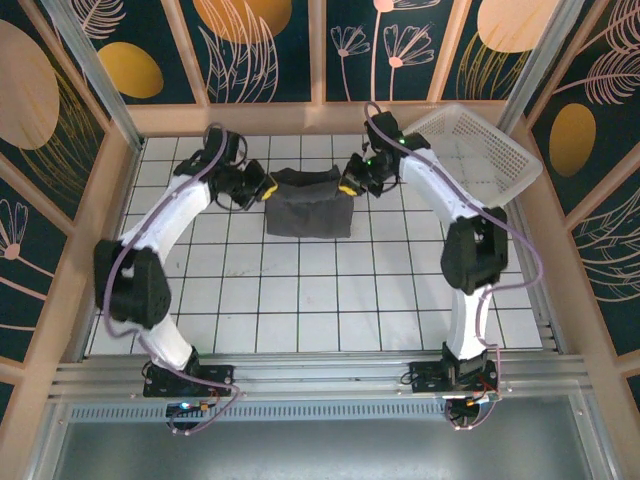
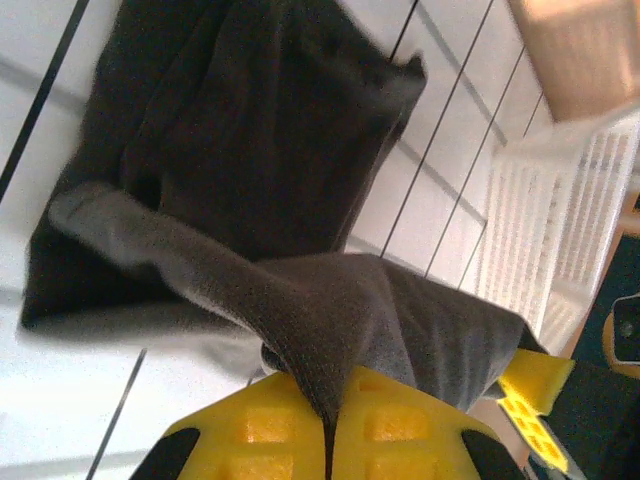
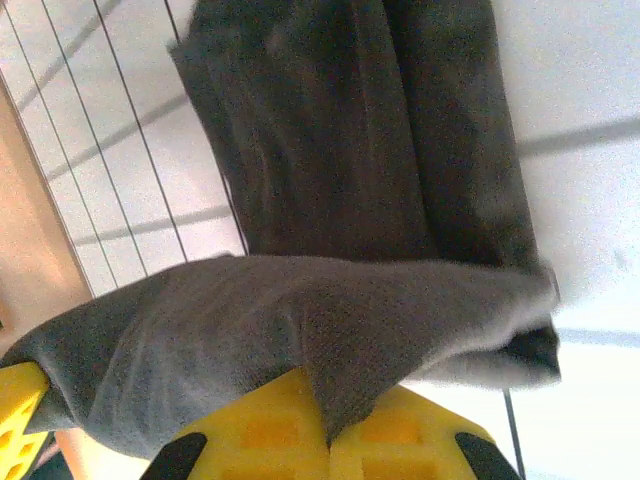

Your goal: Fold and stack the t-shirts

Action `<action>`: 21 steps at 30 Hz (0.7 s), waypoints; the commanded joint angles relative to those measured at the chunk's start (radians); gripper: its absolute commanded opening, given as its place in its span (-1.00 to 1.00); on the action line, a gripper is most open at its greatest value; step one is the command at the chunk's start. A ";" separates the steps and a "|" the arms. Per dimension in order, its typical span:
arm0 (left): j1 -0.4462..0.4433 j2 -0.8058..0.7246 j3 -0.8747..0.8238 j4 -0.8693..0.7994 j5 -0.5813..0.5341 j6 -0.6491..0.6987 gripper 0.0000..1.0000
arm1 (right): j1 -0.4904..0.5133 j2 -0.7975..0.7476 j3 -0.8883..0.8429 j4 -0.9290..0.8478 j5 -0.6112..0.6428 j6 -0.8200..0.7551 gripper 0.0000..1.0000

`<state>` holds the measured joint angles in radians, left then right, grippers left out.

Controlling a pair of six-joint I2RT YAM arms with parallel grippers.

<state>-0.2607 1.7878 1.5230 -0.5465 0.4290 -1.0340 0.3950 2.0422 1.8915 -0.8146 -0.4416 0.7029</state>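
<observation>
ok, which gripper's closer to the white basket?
Right. The right gripper pinches the shirt on the side toward the basket; the left gripper pinches the opposite edge, farther off.

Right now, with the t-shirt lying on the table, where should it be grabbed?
Grip the t-shirt at the two ends of its far edge, left tool coming from the left, right tool from the right. It is limp and wide, so pinching both ends should lift the edge evenly.
</observation>
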 commanded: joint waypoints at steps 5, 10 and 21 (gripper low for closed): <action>0.070 0.358 0.318 0.084 -0.070 0.031 -0.86 | -0.066 0.381 0.428 0.077 -0.050 -0.030 -0.61; 0.074 0.437 0.407 0.095 -0.066 0.037 0.25 | -0.092 0.456 0.578 0.003 -0.057 -0.127 0.04; -0.102 -0.041 -0.260 0.342 -0.031 -0.387 0.35 | -0.073 -0.206 -0.340 0.440 0.040 -0.059 0.17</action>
<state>-0.2920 1.8271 1.4113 -0.3145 0.3672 -1.2026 0.3027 2.0163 1.7012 -0.5556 -0.4263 0.6086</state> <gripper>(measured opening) 0.677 0.582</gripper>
